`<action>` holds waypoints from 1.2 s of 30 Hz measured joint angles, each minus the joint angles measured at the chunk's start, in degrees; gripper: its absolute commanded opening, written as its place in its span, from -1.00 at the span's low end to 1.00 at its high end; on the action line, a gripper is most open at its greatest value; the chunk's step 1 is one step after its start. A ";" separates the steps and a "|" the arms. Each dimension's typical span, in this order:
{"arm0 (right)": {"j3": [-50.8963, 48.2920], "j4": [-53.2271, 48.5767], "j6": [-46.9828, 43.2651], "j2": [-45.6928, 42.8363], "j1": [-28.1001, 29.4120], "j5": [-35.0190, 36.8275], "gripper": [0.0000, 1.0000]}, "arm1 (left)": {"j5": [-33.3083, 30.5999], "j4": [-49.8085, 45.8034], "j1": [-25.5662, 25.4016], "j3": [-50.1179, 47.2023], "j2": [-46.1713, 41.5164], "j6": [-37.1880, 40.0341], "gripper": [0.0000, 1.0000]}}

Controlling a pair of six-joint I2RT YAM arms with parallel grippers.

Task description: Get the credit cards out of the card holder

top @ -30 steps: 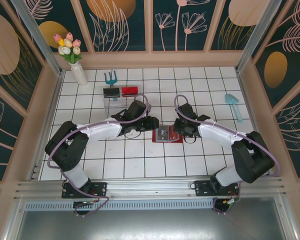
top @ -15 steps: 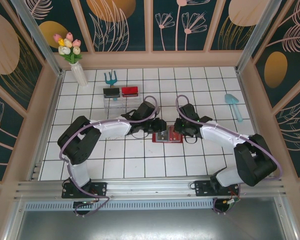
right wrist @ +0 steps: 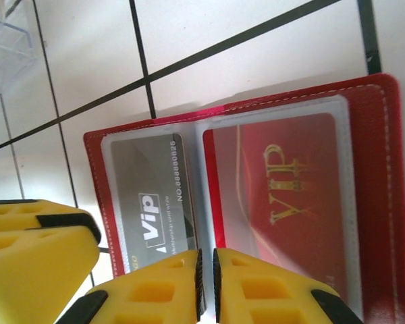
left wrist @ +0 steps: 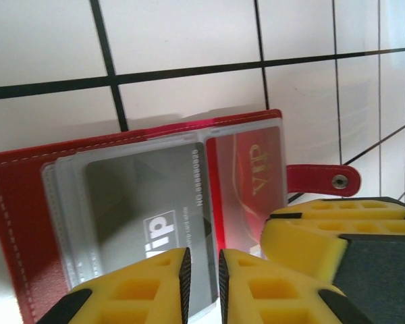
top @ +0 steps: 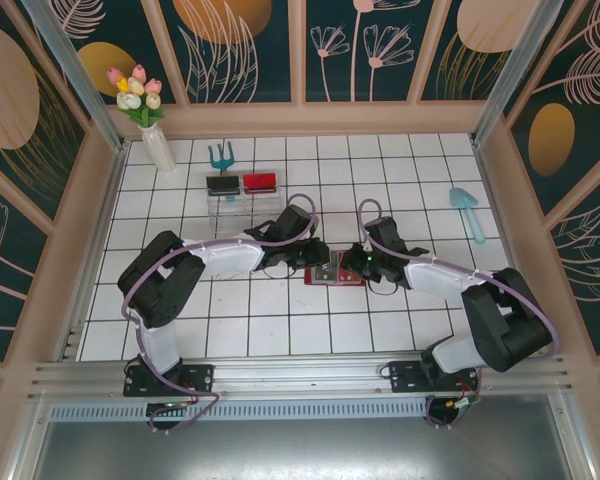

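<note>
The red card holder [top: 332, 281] lies open on the white tiles, its tab [left wrist: 324, 179] pointing right. A grey VIP card [left wrist: 142, 196] [right wrist: 148, 189] sits in the left clear pocket, and a red VIP card [left wrist: 256, 175] [right wrist: 283, 196] in the right one. My left gripper [top: 317, 262] [left wrist: 202, 283] hovers over the grey card's right edge, jaws a narrow gap apart, nothing pinched. My right gripper [top: 352, 265] [right wrist: 206, 283] is over the middle fold, jaws down to a thin slit. Each wrist view catches the other gripper's yellow finger [left wrist: 310, 233] [right wrist: 40, 243] close by.
A clear stand holding a black tray [top: 223, 185] and a red tray [top: 259, 182] is just behind the left arm. Farther back are a vase of tulips [top: 158, 148] and a teal rake [top: 220, 155]. A blue trowel [top: 467, 212] lies at the right.
The left gripper has moved right onto the card holder and its jaws have narrowed. The right gripper has shifted a little forward and left over the holder's middle.
</note>
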 measured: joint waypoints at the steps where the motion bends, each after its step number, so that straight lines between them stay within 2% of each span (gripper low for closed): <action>1: -0.63 1.42 0.42 0.00 -0.33 -1.11 -0.68 | -0.35 -0.04 0.00 -0.24 0.00 0.02 -0.59; 4: -2.23 5.07 1.66 0.07 -1.57 -3.93 -0.68 | -1.05 -0.44 0.00 -0.83 0.00 0.09 -0.68; 16: -5.99 15.34 5.07 3.61 -3.50 -11.50 -0.61 | -3.76 -1.62 0.33 -3.37 0.00 0.20 -0.73; 29: -6.75 19.61 5.95 8.00 -3.85 -14.69 -0.64 | -3.69 -1.92 0.48 -4.04 0.00 0.13 -0.77; 36: -6.75 21.20 6.34 9.14 -4.22 -15.82 -0.76 | -3.58 -1.92 0.48 -4.04 0.17 -0.02 -0.78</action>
